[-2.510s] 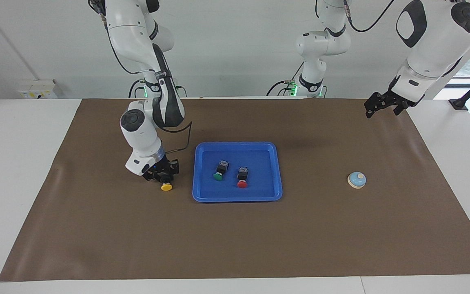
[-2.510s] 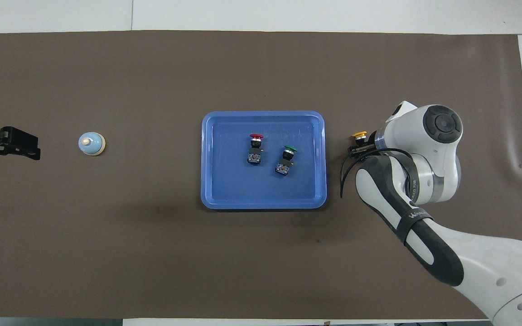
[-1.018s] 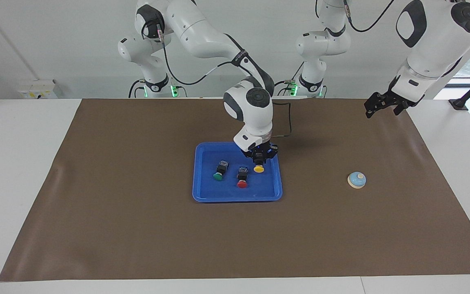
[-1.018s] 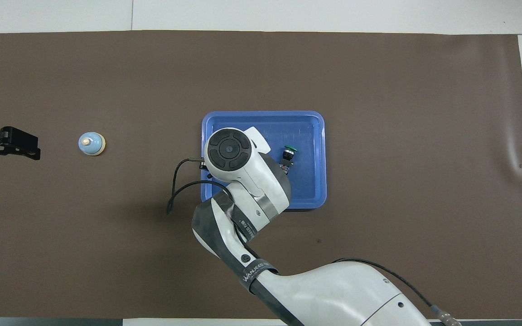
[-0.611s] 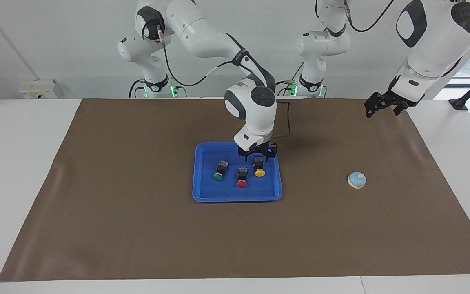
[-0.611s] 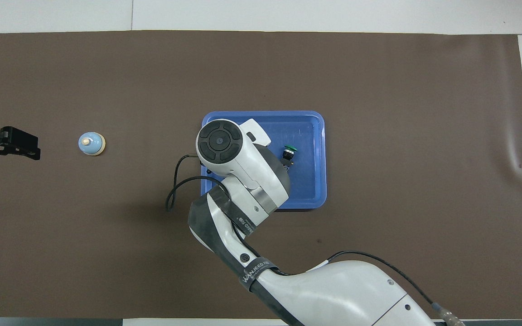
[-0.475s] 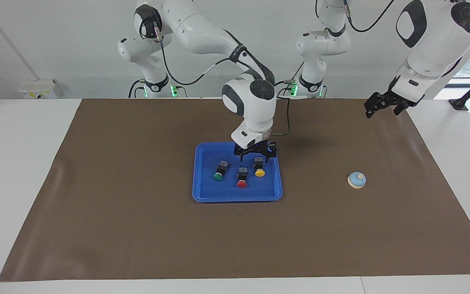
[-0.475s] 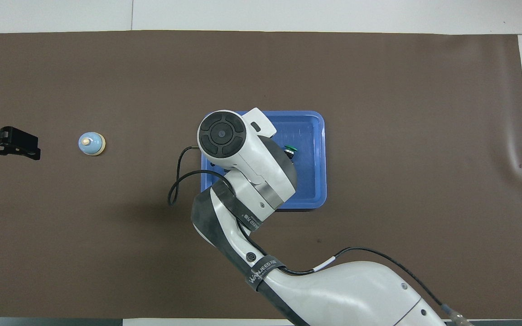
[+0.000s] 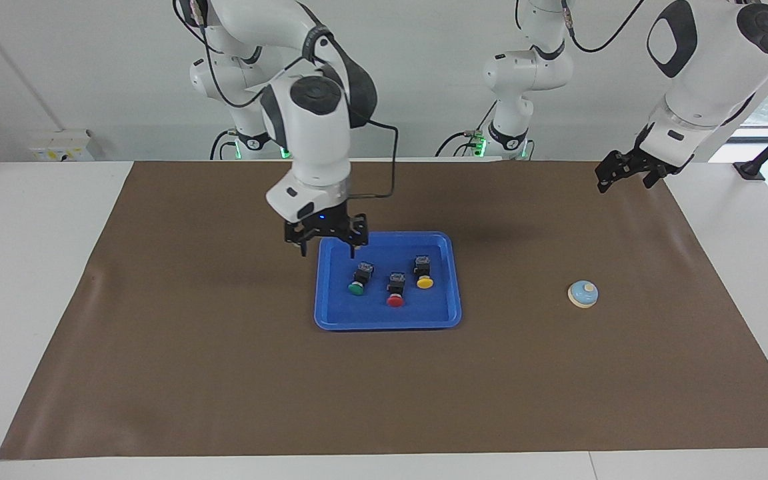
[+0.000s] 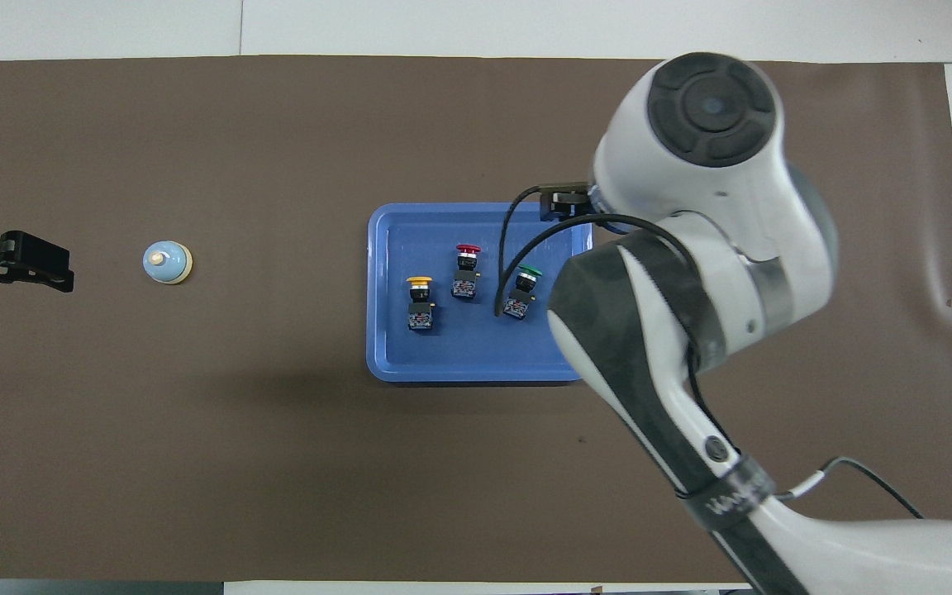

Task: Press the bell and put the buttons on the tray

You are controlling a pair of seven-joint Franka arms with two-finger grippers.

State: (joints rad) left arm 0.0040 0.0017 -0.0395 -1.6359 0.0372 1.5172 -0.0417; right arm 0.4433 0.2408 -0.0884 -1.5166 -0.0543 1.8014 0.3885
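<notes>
While all three buttons lie inside the blue tray, the green button, red button and yellow button rest on their sides, apart from one another. The right gripper hangs over the tray's corner toward the right arm's end, jaws spread and holding nothing. The bell sits alone on the brown-covered surface toward the left arm's end. The left gripper waits raised over the mat's edge there, jaws spread.

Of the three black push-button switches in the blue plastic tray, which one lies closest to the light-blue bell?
The yellow-capped push-button switch. It lies at the end of the row toward the light-blue dome bell; the red-capped sits mid-row, the green-capped at the other end.
</notes>
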